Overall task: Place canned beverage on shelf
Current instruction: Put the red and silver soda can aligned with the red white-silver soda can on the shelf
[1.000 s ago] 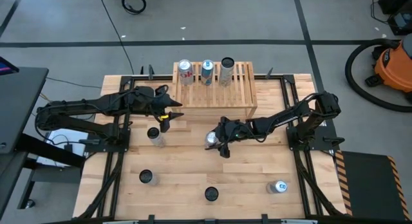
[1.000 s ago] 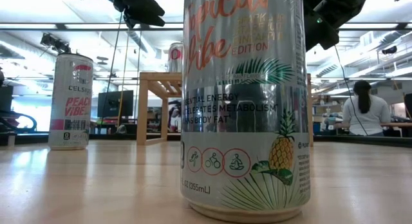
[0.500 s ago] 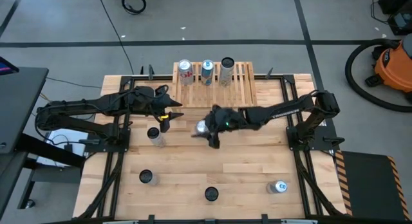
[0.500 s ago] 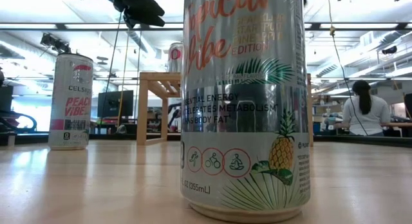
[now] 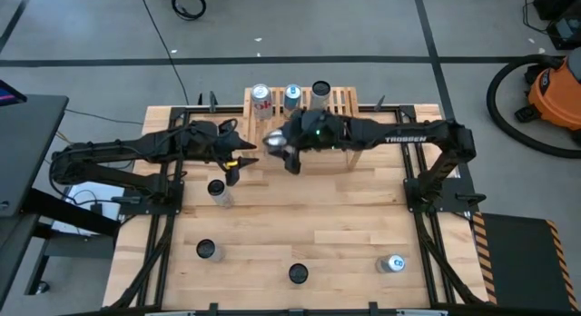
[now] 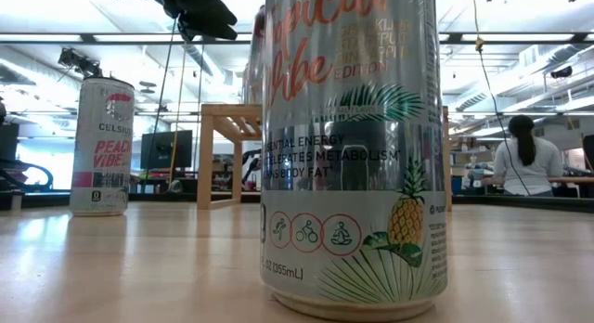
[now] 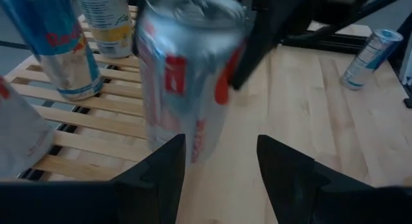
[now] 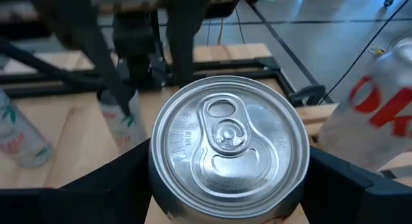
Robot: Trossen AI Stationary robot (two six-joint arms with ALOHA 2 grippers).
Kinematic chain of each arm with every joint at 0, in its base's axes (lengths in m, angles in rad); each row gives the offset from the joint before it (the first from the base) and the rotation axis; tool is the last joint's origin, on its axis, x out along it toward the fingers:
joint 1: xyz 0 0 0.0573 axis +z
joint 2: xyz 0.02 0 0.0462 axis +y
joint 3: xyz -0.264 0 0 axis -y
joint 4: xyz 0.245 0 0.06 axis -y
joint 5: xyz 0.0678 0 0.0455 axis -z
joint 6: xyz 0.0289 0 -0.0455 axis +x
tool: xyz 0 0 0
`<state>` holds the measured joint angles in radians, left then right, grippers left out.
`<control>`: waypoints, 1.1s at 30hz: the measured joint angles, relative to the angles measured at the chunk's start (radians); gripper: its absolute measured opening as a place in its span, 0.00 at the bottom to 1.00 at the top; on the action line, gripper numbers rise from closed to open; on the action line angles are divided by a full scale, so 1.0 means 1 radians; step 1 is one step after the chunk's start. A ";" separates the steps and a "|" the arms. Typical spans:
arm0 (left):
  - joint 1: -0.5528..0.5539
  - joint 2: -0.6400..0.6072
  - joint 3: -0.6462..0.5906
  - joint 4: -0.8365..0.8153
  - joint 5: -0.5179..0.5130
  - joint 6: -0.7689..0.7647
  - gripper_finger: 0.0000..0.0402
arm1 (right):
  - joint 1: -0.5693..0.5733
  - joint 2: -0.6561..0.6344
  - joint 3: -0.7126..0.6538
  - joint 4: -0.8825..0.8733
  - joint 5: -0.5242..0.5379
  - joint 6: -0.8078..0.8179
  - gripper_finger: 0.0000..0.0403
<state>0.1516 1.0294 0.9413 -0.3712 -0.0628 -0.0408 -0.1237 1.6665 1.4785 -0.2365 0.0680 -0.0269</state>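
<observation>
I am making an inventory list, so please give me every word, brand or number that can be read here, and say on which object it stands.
"TROSSEN": right arm, high view.
"CELSIUS", "PEACH VIBE": far can, low view.
"Vibe", "EDITION", "ESSENTIAL ENERGY", "ACCELERATES METABOLISM", "BURNS BODY FAT", "(355mL)", partly cut off: near can, low view.
Red letters, cut off: can on the shelf, right wrist view.
Lid embossing on the can in the right hand: too small.

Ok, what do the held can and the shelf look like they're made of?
The can clamped in the right pincer looks like aluminium: a bright brushed lid with a pull tab, and a glossy silver wall with red print. The shelf looks like pale, unpainted wood: visible grain, separate slats with gaps, plank sides. Any clear coat on it cannot be told.
</observation>
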 joint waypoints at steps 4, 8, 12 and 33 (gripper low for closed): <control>0.030 0.000 0.001 0.003 0.000 0.000 0.48 | -0.049 0.000 0.028 0.015 -0.018 0.007 0.78; 0.058 0.000 0.001 -0.003 0.000 0.000 0.48 | -0.085 0.001 0.054 0.012 -0.056 0.028 0.78; 0.080 0.000 0.001 -0.002 0.017 -0.001 0.48 | -0.095 0.010 0.104 0.019 -0.092 0.042 0.78; 0.099 -0.024 0.003 -0.100 0.069 0.002 0.48 | -0.118 0.281 0.449 -0.280 -0.143 0.033 0.78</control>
<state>0.2504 1.0050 0.9440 -0.4713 0.0063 -0.0391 -0.2417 1.9478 1.9278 -0.5170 -0.0748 0.0063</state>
